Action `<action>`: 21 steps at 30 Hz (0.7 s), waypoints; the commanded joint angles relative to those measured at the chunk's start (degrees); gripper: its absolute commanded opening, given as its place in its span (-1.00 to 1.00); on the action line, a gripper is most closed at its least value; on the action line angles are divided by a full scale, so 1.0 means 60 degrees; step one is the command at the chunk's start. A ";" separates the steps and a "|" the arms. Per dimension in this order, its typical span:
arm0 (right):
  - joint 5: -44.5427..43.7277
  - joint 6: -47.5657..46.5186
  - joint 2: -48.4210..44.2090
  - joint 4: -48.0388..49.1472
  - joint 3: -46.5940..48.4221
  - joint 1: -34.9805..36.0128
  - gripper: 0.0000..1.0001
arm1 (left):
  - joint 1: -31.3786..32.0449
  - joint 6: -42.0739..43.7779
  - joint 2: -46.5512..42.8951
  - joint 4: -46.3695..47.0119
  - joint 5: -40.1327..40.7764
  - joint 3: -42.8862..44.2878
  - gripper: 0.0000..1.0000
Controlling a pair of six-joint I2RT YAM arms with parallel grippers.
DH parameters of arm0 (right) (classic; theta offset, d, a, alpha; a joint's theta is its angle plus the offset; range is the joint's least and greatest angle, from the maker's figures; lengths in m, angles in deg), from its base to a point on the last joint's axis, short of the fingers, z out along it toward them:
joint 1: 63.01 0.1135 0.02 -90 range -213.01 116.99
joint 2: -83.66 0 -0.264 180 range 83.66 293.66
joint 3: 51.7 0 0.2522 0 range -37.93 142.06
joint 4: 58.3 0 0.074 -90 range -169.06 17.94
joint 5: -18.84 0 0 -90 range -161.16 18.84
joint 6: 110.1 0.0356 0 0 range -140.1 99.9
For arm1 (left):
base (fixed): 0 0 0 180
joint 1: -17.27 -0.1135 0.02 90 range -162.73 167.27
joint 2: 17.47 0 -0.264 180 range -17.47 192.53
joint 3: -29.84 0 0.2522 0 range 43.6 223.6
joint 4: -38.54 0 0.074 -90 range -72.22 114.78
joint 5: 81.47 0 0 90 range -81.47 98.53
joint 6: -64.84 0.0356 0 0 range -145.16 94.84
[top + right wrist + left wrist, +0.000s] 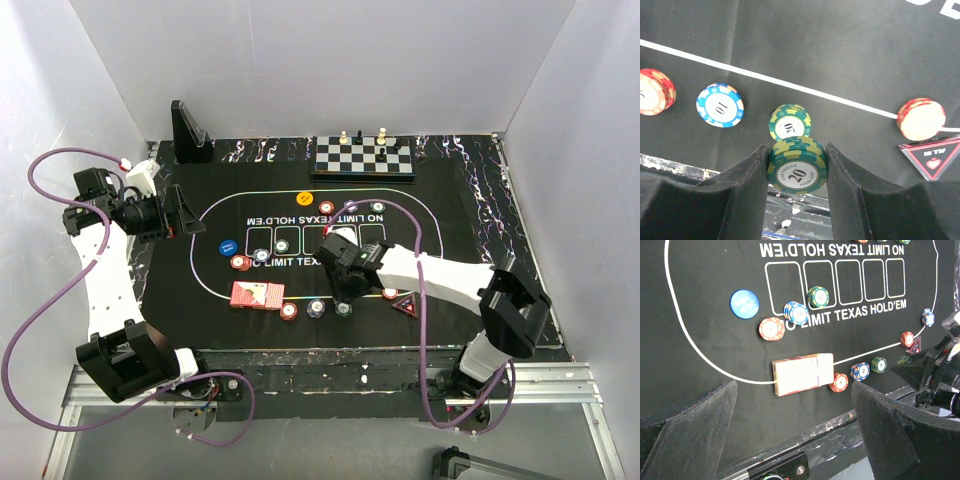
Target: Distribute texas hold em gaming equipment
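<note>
In the right wrist view, my right gripper (798, 146) is shut on a small stack of green "20" poker chips (797, 167), held flat just above the mat near its front edge. Behind it on the mat lie another green stack (789, 123), a blue chip (720, 105), red chips (921, 118) and the dark red triangular marker (935, 156). A deck of cards (801, 374) lies to the left, with a red chip (839, 382) beside it. My left gripper (794, 392) hangs open and empty over the mat's left part (185, 215).
More chips lie by the card boxes: blue disc (744, 303), red (771, 328), blue-white (796, 313), green (818, 296). A chessboard (363, 156) with pieces stands at the back, a black stand (188, 130) at back left. The table's front edge (840, 425) is just below the chips.
</note>
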 commanded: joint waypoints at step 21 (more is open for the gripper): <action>-0.0299 -0.1012 -0.0005 0.0669 -0.0778 -0.4577 -0.53 | -0.0030 0.0126 0.0027 -0.0052 -0.0184 0.0272 0.99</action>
